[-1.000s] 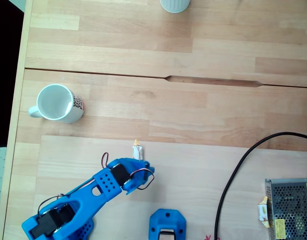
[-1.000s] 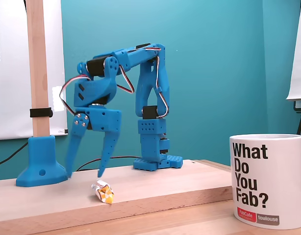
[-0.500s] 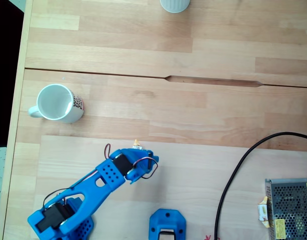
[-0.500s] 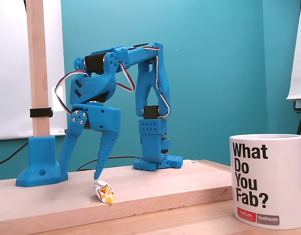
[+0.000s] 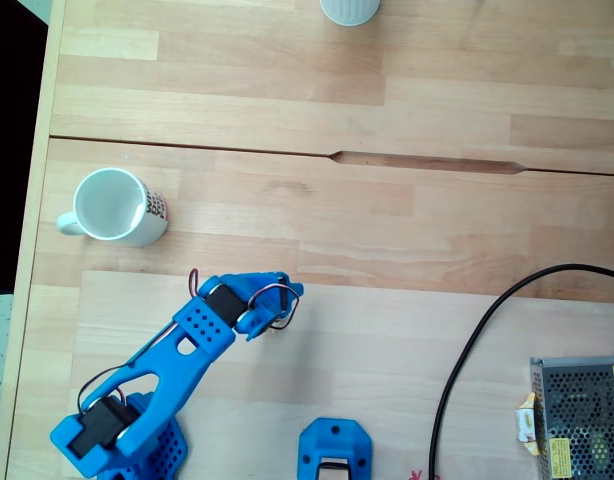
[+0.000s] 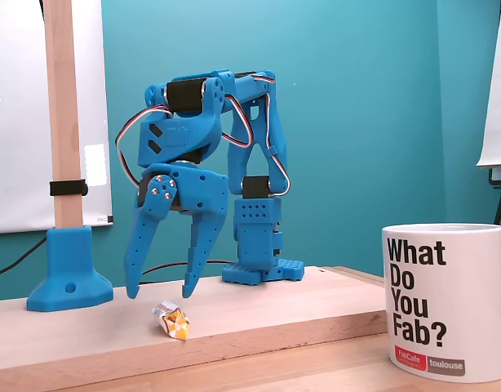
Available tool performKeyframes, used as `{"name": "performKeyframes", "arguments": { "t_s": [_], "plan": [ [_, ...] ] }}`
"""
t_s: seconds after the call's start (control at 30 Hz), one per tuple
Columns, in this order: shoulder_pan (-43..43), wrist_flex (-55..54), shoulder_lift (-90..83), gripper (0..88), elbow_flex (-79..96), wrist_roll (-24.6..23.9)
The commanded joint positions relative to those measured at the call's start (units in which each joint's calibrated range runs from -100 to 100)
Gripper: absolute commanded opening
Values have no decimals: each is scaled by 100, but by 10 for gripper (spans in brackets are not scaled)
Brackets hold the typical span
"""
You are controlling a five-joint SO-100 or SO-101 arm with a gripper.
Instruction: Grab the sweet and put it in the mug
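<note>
In a fixed view from the side, the sweet (image 6: 171, 319), a tiny white wrapper with yellowish ends, lies on the raised wooden board. My blue gripper (image 6: 160, 291) hangs open just above it, pointing down, one fingertip to each side and neither touching it. The white mug (image 6: 446, 302) printed "What Do You Fab?" stands close to the camera at the right. In a fixed view from above, the mug (image 5: 112, 206) stands at the left with its handle to the left. There the gripper (image 5: 268, 299) covers the sweet, about a mug's width to the right of the mug and below it.
A plain white cup (image 5: 349, 9) sits at the top edge. A black cable (image 5: 465, 345) curves toward a metal mesh box (image 5: 579, 415) with another candy (image 5: 528, 420) beside it. A blue base (image 5: 334, 452) is at the bottom. A wooden post on a blue foot (image 6: 68, 282) stands left.
The open gripper has swung from beside the sweet to over it, rightward in the side view and up in the top view. The sweet has not moved.
</note>
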Motion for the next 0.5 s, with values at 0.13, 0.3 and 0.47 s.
{"name": "performKeyframes", "arguments": {
  "t_s": [0.13,0.3,0.47],
  "plan": [
    [-70,26,-124,218,422,-39],
    [-56,26,-141,218,485,-39],
    [-19,26,-141,215,574,-39]
  ]
}}
